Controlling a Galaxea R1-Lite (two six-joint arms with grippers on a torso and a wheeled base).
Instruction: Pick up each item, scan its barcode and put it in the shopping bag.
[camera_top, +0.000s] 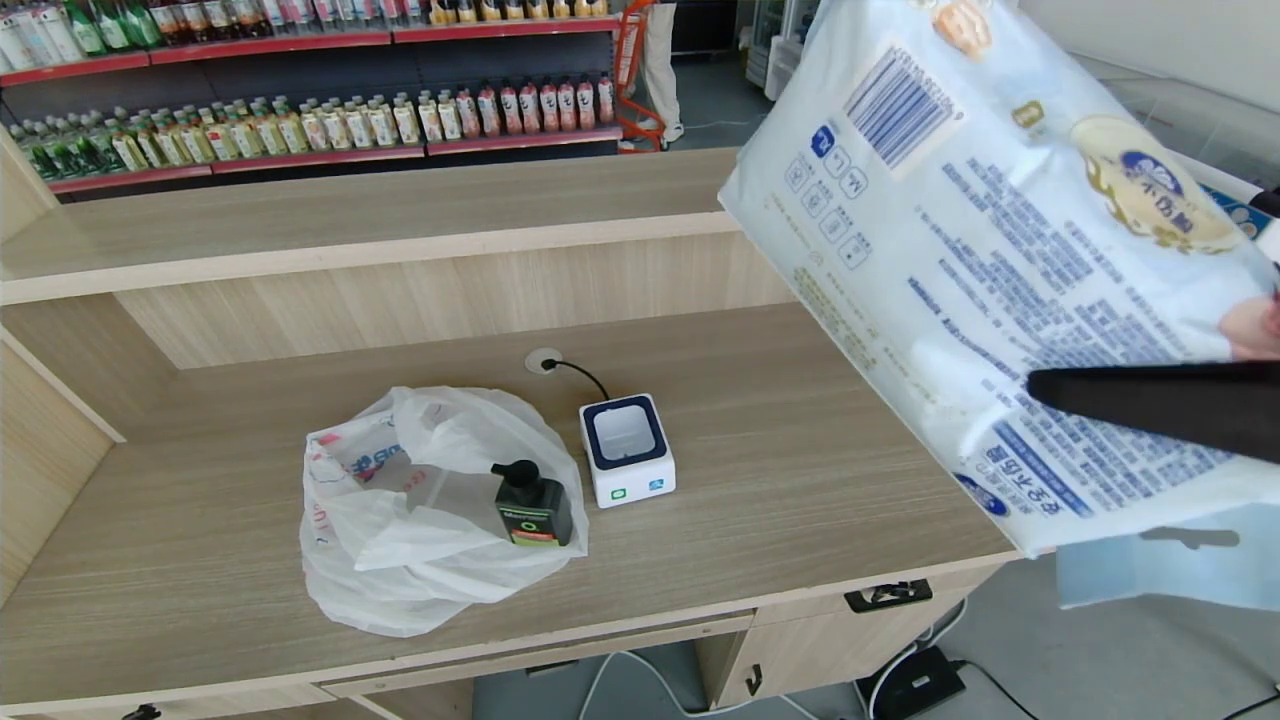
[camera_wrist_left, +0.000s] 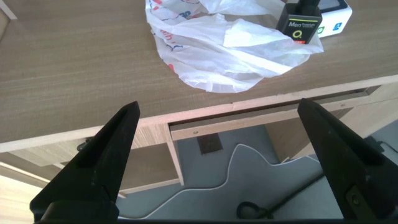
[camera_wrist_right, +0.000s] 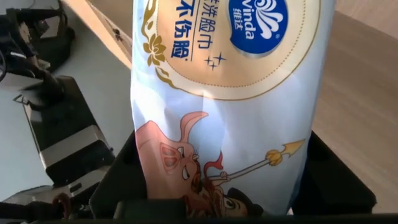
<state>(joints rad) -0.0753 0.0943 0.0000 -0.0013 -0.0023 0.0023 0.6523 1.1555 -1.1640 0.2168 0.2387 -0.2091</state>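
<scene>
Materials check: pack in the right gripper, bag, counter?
Pack: soft plastic film, glossy and printed; it creases and catches light.
Bag: thin white plastic, seemingly a little translucent; crumpled in soft folds.
Counter: matte light wood grain, probably laminate, though solid wood can't be excluded.

tissue pack (camera_top: 1000, 250): white-blue, aloft, tilted, barcode (camera_top: 897, 105) showing | black pump bottle (camera_top: 533, 510): upright on white shopping bag (camera_top: 400, 540) | scanner (camera_top: 627, 450): beside bag
</scene>
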